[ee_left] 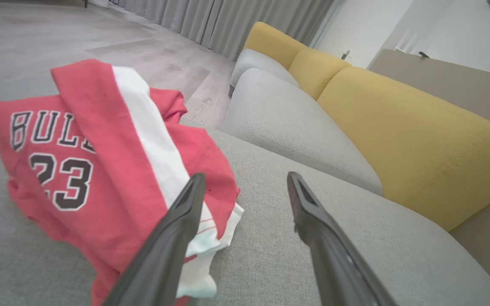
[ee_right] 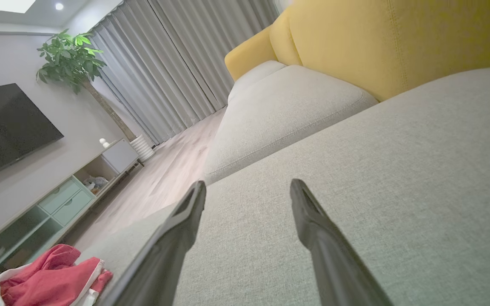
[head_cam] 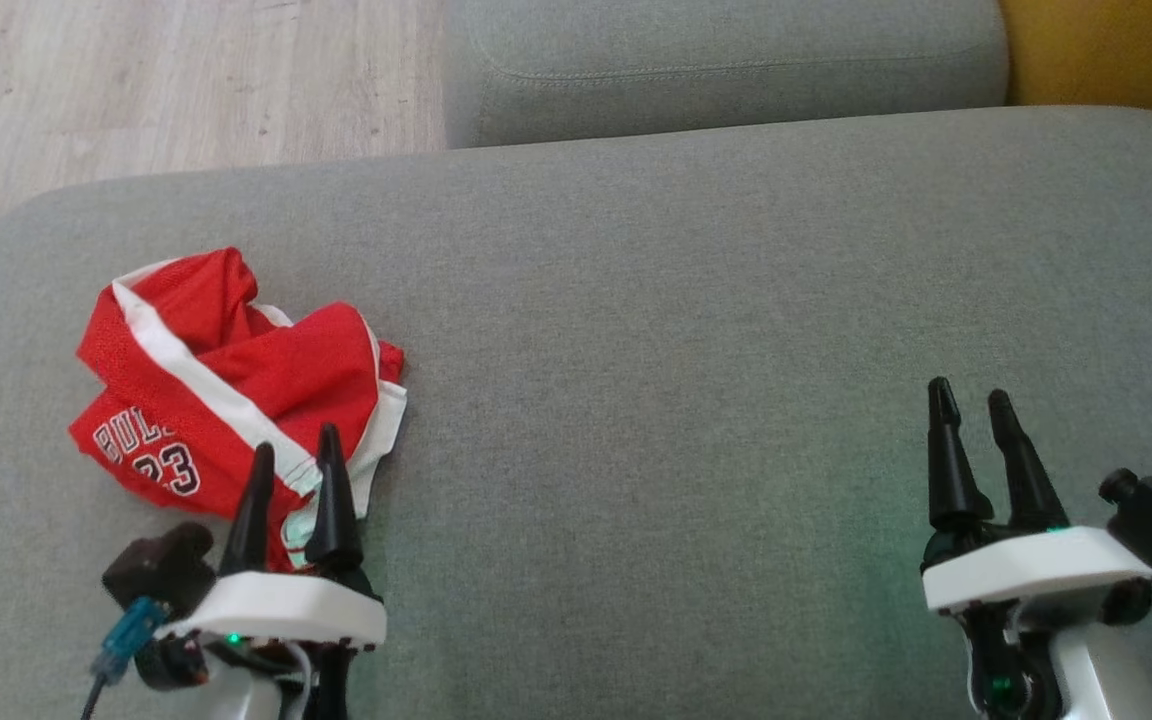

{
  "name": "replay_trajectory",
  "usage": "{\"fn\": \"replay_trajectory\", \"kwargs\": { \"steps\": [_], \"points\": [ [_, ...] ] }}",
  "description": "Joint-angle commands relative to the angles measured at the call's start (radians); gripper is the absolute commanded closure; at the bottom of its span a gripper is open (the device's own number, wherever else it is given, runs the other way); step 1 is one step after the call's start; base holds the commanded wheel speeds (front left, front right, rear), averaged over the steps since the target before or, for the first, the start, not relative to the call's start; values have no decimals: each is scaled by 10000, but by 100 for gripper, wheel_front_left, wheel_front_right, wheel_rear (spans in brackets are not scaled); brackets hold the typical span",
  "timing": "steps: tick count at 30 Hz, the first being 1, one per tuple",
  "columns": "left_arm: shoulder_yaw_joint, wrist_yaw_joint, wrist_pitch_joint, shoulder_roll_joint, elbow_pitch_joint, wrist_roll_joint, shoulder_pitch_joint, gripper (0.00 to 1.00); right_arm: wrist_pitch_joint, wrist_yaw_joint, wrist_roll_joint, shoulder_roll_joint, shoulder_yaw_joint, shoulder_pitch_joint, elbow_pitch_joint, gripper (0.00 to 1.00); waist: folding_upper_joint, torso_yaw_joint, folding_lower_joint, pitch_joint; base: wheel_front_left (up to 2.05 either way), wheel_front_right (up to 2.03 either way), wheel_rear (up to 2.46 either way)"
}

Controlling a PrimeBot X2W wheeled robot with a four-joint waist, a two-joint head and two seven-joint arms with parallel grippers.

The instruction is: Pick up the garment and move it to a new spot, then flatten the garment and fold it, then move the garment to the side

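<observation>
garment [head_cam: 226, 370]: red-and-white jersey, crumpled, on the near left of the grey sofa cushion [head_cam: 696, 300] | left tool [head_cam: 296, 442]: fingers parted, nothing held, at the garment's near right edge | right tool [head_cam: 969, 391]: fingers parted, empty, over the cushion's near right, well apart from the garment

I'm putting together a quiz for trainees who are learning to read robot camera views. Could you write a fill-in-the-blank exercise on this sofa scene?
1. The crumpled red jersey shows the number ____ under its lettering.
2. The left gripper, at the jersey's near edge, is ____ and holds nothing.
3. The sofa's backrest is ____ in colour.
4. On the grey seat cushion, the jersey lies toward the robot's ____ side.

Missing words: 23; open; yellow; left.
</observation>
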Motion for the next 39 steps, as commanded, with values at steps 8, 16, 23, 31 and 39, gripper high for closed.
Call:
{"fn": "replay_trajectory", "kwargs": {
  "steps": [8, 16, 23, 31, 39],
  "points": [
    [-532, 432, -340, 394, -232, 1200, -782, 0, -364, -5, -1177, -88, 308, -583, -437, 0, 0, -57, -1, 34, 0, 0, 0],
    [-1049, 851, -575, 611, -132, 2086, -952, 0, -601, -5, -2346, -93, 355, -641, -583, 0, 0, -76, -1, 67, 0, 0, 0],
    [-1586, 1144, -780, 835, 83, 2986, -1132, 0, -806, -6, -3377, -97, 456, -661, -722, 0, 0, -17, -1, 121, 0, 0, 0],
    [-2187, 1533, -1015, 1064, 509, 4091, -1376, 0, -1043, -6, -4569, -102, 666, -696, -774, 0, 0, 10, -1, 149, 0, 0, 0],
    [-2828, 1825, -1221, 1227, 840, 5090, -1621, 0, -1249, -7, -5735, -107, 901, -769, -804, 0, 0, -19, -1, 179, 0, 0, 0]
  ]
}}
